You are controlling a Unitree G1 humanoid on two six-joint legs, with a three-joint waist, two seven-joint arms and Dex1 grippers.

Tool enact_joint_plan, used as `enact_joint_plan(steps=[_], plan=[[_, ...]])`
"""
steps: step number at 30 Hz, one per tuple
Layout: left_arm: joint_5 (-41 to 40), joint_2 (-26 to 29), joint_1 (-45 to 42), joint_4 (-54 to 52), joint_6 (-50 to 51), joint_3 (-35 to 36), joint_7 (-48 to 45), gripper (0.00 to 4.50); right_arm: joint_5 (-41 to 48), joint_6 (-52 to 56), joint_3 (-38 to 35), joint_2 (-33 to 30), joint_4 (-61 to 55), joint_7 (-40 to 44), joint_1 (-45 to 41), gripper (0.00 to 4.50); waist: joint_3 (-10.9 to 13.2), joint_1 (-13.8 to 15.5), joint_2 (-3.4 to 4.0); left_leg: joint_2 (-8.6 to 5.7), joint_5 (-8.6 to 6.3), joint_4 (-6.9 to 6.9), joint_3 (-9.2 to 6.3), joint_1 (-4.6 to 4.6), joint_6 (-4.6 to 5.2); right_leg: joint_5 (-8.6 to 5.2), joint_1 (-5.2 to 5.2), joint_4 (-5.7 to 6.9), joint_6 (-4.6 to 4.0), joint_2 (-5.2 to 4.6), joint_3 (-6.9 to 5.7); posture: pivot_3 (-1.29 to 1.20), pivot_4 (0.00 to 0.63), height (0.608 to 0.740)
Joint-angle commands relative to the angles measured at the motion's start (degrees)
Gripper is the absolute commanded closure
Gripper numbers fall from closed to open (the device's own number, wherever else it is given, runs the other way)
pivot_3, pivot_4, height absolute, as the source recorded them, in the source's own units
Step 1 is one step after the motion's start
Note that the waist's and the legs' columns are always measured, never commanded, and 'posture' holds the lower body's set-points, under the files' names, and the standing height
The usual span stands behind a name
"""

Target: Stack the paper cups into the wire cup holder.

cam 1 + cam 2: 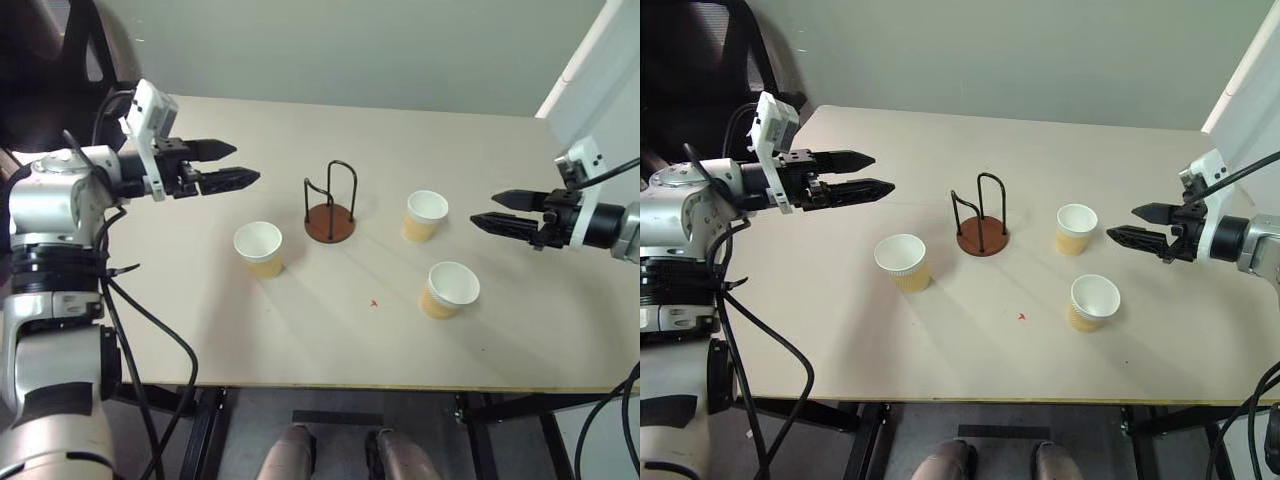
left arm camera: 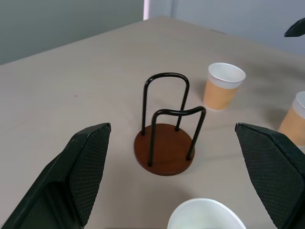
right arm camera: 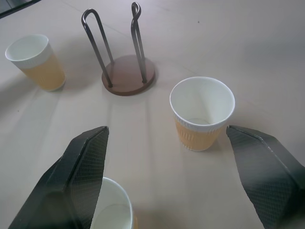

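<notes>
Paper cups (image 1: 259, 247), tan-yellow, tapered, white-rimmed: likely handling light and crushable, inviting gentle sidewall grip; left gripper (image 1: 232, 165) and right gripper (image 1: 497, 211) hovering wide open, empty.

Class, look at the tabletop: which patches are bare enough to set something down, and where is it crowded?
Bare: the far strip of the beige table behind the black-wire cup holder on its brown disc, and the near edge in front of the tan paper cups. Crowded: the middle band, where a third cup flanks the holder.
</notes>
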Motion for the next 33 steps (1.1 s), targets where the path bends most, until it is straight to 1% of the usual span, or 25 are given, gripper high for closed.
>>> enact_joint_plan(steps=[1,4,12,16,23,27,33], plan=[[0.5,-0.5,-3.1,0.2,-0.9,-0.4,-0.9,0.00,0.6,0.0,-1.4,-2.2,-0.6,1.1,-2.7,0.42,0.0,0.0,0.00,0.00,0.00,0.00,0.00,0.00,0.00,0.00,-0.01,0.00,0.00,0.00,0.00,0.00,0.150,0.740],[1.2,-1.5,-3.7,1.3,-2.1,-0.9,-1.1,0.00,-0.4,-1.4,-1.5,-1.9,0.3,0.6,-2.3,0.42,0.0,-0.1,0.00,0.01,0.00,0.00,-0.01,0.00,0.00,0.00,-0.01,0.00,0.00,0.00,0.00,0.00,0.150,0.740],[1.8,-2.7,-5.4,1.2,-1.0,-2.7,-2.4,0.00,1.3,-0.8,-3.6,-1.1,-0.9,-1.1,-3.2,0.42,0.0,-0.1,0.00,0.01,0.00,0.00,0.00,-0.02,0.01,0.00,-0.02,-0.01,0.01,0.00,0.01,0.00,0.150,0.740],[1.8,-1.7,-1.5,-2.7,1.4,-4.3,-4.5,0.00,6.5,5.2,-5.2,-1.5,-5.9,-1.7,-3.8,0.42,0.0,-0.1,0.04,0.00,0.00,-0.02,0.01,-0.03,0.01,0.01,-0.03,-0.04,0.03,0.00,0.03,0.00,0.150,0.740],[0.5,-1.9,3.0,-10.2,6.7,-3.2,-0.7,0.00,7.0,5.9,-4.2,-2.9,-6.5,-1.2,-4.5,0.42,0.0,0.0,0.03,0.00,0.00,0.01,0.00,-0.06,0.00,0.00,-0.04,-0.06,0.07,0.01,0.02,0.00,0.150,0.740],[0.7,-2.6,4.1,-11.1,7.1,-3.5,0.2,0.00,7.0,5.9,-4.3,-3.3,-6.6,-1.2,-4.4,0.42,0.0,0.0,0.03,0.00,0.01,0.04,0.00,-0.04,0.01,0.01,-0.02,-0.01,0.08,0.01,0.03,0.00,0.150,0.740],[0.3,-3.4,3.4,-10.8,7.1,-3.5,0.3,0.00,6.8,6.1,-4.9,-4.1,-6.5,-1.7,-4.4,0.42,0.0,0.0,0.03,-0.01,0.02,0.05,0.00,-0.04,0.01,0.01,-0.02,0.01,0.09,0.01,0.03,0.00,0.150,0.740]])
